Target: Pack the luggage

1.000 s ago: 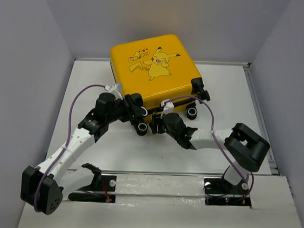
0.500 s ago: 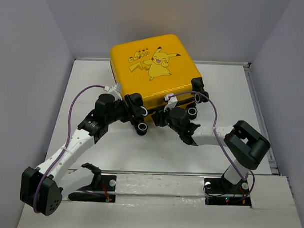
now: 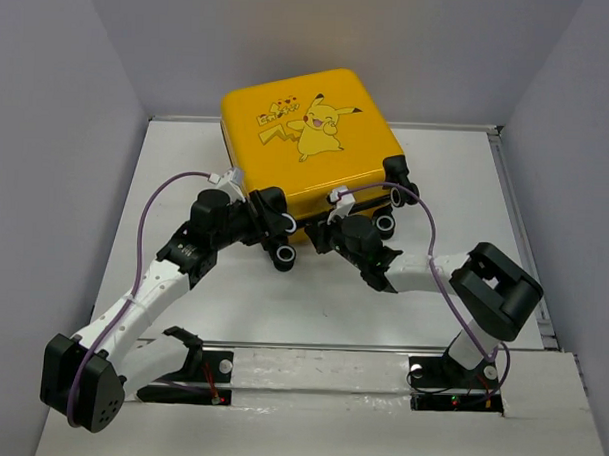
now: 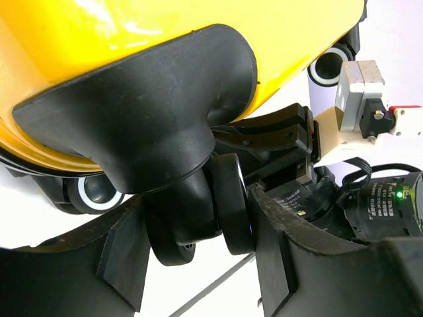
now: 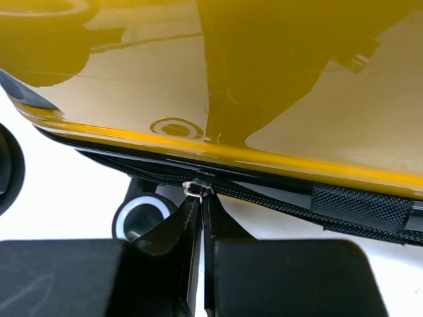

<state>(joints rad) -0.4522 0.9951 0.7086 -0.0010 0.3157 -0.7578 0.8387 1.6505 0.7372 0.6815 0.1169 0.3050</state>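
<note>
The yellow luggage (image 3: 308, 138) lies flat at the back of the table, Pikachu side up, its lid down. My left gripper (image 3: 273, 230) is at its near-left corner, and the black caster wheel (image 4: 198, 211) fills the gap between the fingers (image 4: 125, 264). My right gripper (image 3: 324, 235) is at the near edge, between the two front wheels. In the right wrist view the gripper (image 5: 203, 246) is shut on the black zipper pull (image 5: 202, 214) hanging from the metal slider (image 5: 194, 189) on the zipper track below the yellow shell (image 5: 277, 92).
White table (image 3: 242, 306) with grey walls on three sides and a raised rim (image 3: 518, 225) on the right. Another luggage wheel (image 3: 386, 227) sits right of my right gripper. Both arm bases stand on a ledge at the near edge.
My right gripper rose and moved slightly forward at the luggage's near edge and closed on the zipper pull. The left arm and the luggage stayed put.
</note>
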